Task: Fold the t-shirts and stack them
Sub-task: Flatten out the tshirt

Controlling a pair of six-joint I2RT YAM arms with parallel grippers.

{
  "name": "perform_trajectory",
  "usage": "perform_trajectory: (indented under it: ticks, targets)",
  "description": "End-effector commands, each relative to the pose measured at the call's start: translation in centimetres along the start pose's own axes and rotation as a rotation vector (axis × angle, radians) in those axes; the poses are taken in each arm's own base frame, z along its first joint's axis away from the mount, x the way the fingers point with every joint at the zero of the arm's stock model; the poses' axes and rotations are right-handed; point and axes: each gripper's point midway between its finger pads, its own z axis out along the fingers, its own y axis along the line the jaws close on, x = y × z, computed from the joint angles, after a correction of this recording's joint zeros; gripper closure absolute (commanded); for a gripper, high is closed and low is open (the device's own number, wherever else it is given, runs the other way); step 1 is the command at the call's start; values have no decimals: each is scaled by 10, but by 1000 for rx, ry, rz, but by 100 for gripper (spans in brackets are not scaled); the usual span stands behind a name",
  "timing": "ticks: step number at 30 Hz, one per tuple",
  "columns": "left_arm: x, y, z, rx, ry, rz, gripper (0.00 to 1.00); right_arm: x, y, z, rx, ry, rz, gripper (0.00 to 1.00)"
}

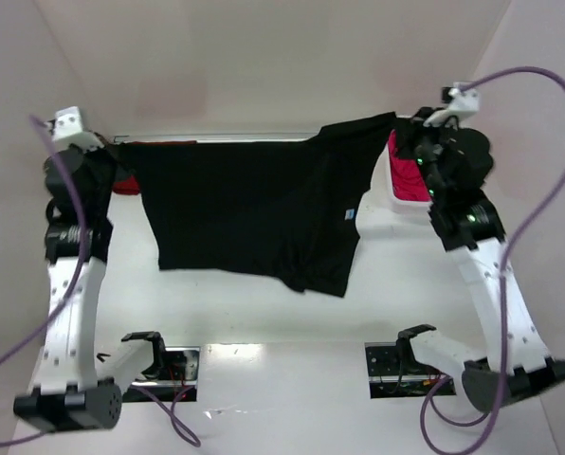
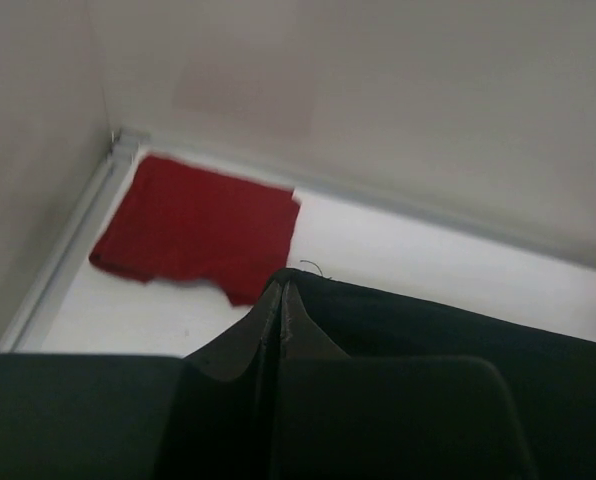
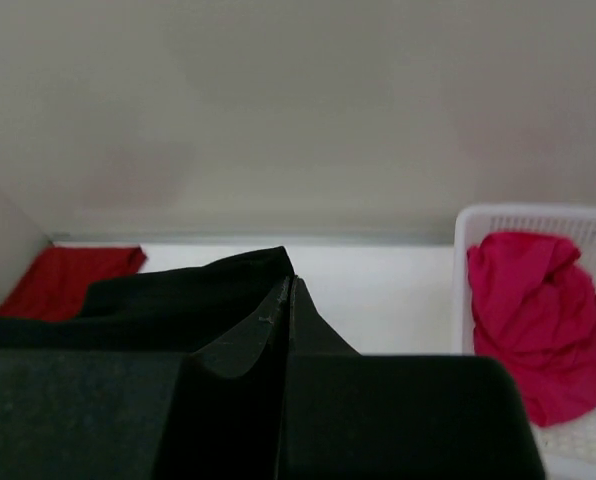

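The black t-shirt [image 1: 254, 204] hangs spread out above the table, stretched by its top edge between both grippers. At its upper left corner my left gripper [image 1: 121, 148] is shut on the cloth; the wrist view shows the closed tips [image 2: 281, 285] with black cloth [image 2: 458, 320] running off to the right. My right gripper [image 1: 401, 128] is shut on the upper right corner, its tips [image 3: 288, 285] pinched with black fabric [image 3: 178, 295] leading left. A folded dark red t-shirt [image 2: 193, 225] lies flat in the back left corner. A crumpled pink-red t-shirt [image 3: 538, 310] sits in the basket.
The white mesh basket [image 3: 523, 212] stands at the back right, just below the right gripper. Pale walls close off the back and both sides. Both arm bases and their cables sit at the near edge.
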Motion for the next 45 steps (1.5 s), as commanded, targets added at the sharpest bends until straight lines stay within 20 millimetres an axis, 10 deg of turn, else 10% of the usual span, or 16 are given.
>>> perform_trajectory:
  ticks: [1, 9, 12, 16, 27, 39, 45]
  targets:
    - [-78, -17, -73, 63, -228, 34, 100, -92, 4, -67, -16, -239, -14, 100]
    - [-102, -18, -205, 100, -388, 28, 100, -152, 17, -180, -116, -430, -10, 100]
    - [-108, -19, -235, 112, -429, 17, 100, -173, 13, -222, -112, -519, -13, 100]
    - [-118, -14, -242, 76, -450, 18, 100, -179, 6, -232, -71, -524, -13, 100]
    - [-79, -10, -96, 20, -217, 21, 100, -80, -5, -83, 16, -231, -8, 100]
    - [43, 16, -11, -36, 48, 26, 100, 30, -25, 0, 89, -24, -25, 100]
    - [66, 26, 29, -85, 81, 20, 100, 37, -23, 34, 88, -30, -24, 100]
